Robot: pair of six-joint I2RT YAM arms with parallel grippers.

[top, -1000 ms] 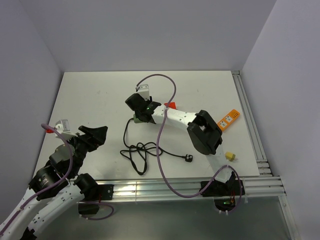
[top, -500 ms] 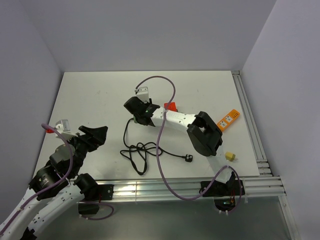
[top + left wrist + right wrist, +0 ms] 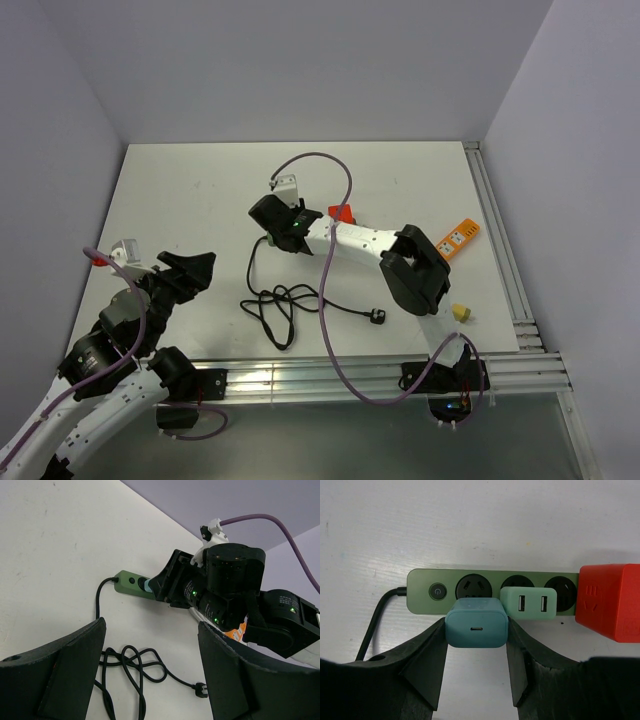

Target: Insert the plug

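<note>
The blue plug is gripped between the two fingers of the right claw, which is closed on its sides. It is held just at the near edge of the green power strip, below the first socket. That socket is seen to be open, so the plug is not in it. Whether the plug touches the strip cannot be told.

A pale green USB block is seen in the next socket. A red block is seen at the strip's other end. The strip is laid near the middle of the tabletop.

A black cord is looped toward the near edge. The left claw is held open near the left edge, and nothing is held in it.
</note>
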